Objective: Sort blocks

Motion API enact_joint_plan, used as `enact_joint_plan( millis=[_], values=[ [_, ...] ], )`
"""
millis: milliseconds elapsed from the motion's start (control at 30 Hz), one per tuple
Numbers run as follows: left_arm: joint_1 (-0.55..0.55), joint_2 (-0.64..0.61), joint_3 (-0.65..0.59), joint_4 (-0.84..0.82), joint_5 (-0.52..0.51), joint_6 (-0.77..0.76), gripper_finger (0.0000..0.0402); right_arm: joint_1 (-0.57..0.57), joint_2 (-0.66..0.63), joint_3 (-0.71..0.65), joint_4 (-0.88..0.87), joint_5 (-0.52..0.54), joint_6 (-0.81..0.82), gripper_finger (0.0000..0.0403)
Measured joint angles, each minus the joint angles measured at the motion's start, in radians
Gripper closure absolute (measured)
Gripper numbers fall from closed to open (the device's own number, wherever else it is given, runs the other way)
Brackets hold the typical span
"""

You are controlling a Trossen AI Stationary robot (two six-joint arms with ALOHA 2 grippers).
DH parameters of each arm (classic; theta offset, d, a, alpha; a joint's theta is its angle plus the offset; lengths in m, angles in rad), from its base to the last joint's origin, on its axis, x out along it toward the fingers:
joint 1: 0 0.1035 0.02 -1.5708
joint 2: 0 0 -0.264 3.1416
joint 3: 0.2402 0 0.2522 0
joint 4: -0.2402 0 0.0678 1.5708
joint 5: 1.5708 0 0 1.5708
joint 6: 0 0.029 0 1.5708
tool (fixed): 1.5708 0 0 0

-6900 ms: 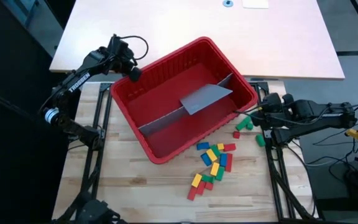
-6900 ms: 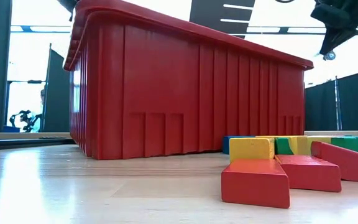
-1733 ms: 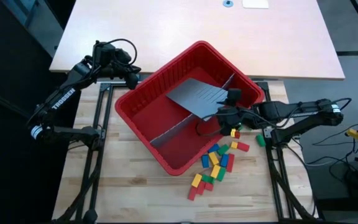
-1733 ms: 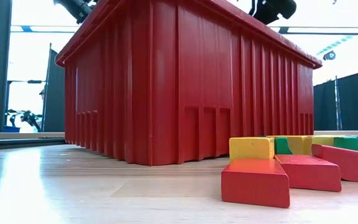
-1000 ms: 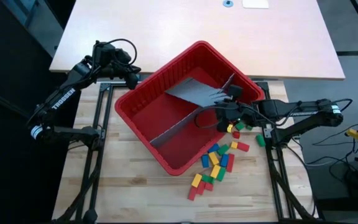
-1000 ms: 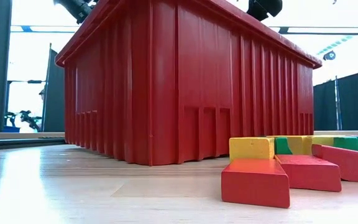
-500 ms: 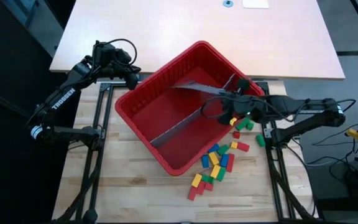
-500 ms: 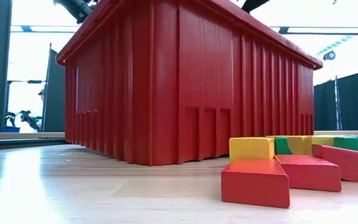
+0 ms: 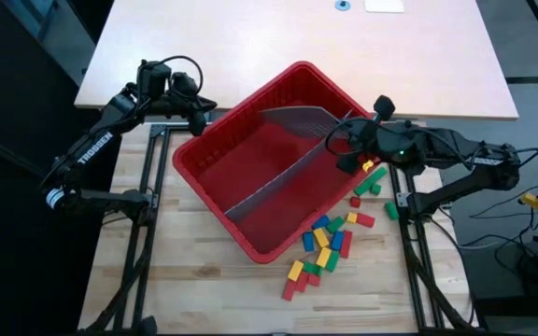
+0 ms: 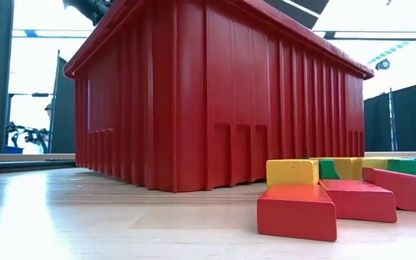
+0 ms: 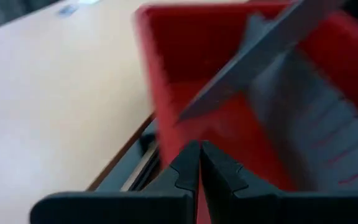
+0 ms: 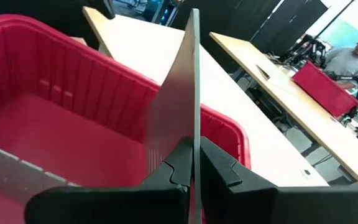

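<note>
**High view: grey panel raised on edge at the bin's far corner**

High view was taken as the reference. The right gripper point(image 9: 348, 149) was seen over the right corner of the red bin point(image 9: 215, 207), its fingers pinched on a grey slotted panel point(image 9: 297, 119). In the right wrist view the panel point(image 12: 188, 93) was shown edge-on, clamped between the two fingers point(image 12: 219, 163). Compared with half a second before, the panel had been tipped steeper and carried toward the bin's far right wall, and the right arm had been drawn back to the right. A second grey panel point(image 9: 267, 187) was seen lying as a divider across the bin floor, unchanged. The left gripper point(image 9: 197, 119) was held at the bin's left rim, as before; its fingers point(image 11: 188, 167) were pressed together, empty, above that rim. The blocks point(image 9: 323, 241) were left scattered on the wooden table point(image 9: 204, 289) just right of the bin, apparently unmoved, with a few point(image 9: 370, 182) beneath the right arm. In the low view, red and yellow blocks point(image 10: 295, 191) were seen in the foreground beside the bin.
</note>
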Motion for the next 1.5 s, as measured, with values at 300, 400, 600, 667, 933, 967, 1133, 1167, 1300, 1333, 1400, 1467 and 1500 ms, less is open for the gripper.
enact_joint_plan(
  millis=[300,400,600,667,933,967,1133,1167,1300,1333,1400,1467,1500],
  values=[
    [-0.064,0.02,0.0,0.159,0.073,0.01,0.0309,0.0,0.0,0.006,-0.001,0.005,-0.002,0.0402],
    [-0.082,0.045,0.0,0.196,0.073,0.008,0.0256,0.0,0.0,0.006,0.003,0.005,-0.001,0.0402],
    [-0.126,0.124,0.0,0.249,0.073,0.004,0.0157,0.0,0.0,0.006,0.024,0.005,0.003,0.0403],
    [-0.138,0.149,0.0,0.273,0.073,0.006,0.0139,0.0,0.0,0.012,0.024,0.005,0.015,0.0403],
    [-0.158,0.226,0.0,0.418,0.083,0.007,0.014,0.0,0.001,0.058,0.027,0.005,0.026,0.0403],
    [-0.158,0.235,0.0,0.433,0.083,0.007,0.0141,0.0,0.001,0.063,0.026,0.004,0.027,0.0403],
    [-0.16,0.273,0.0,0.497,0.086,0.006,0.0143,0.0,0.001,0.081,0.026,0.003,0.029,0.0403],
    [-0.16,0.281,0.0,0.509,0.094,0.005,0.0143,0.0,0.001,0.084,0.026,0.003,0.035,0.0403],
    [-0.173,0.305,0.0,0.545,0.114,0.003,0.0144,0.0,0.001,0.098,0.035,0.003,0.038,0.0403],
    [-0.178,0.308,0.0,0.555,0.114,0.005,0.0144,0.0,0.001,0.101,0.038,0.003,0.038,0.0403],
    [-0.186,0.316,0.0,0.579,0.116,0.006,0.0144,0.0,0.002,0.11,0.039,0.002,0.037,0.0403],
    [-0.193,0.327,0.0,0.599,0.116,0.007,0.0144,0.0,0.007,0.121,0.04,0.002,0.037,0.0403],
    [-0.195,0.331,0.0,0.61,0.115,0.007,0.0144,0.0,0.009,0.128,0.04,0.001,0.037,0.0403]
  ],
)
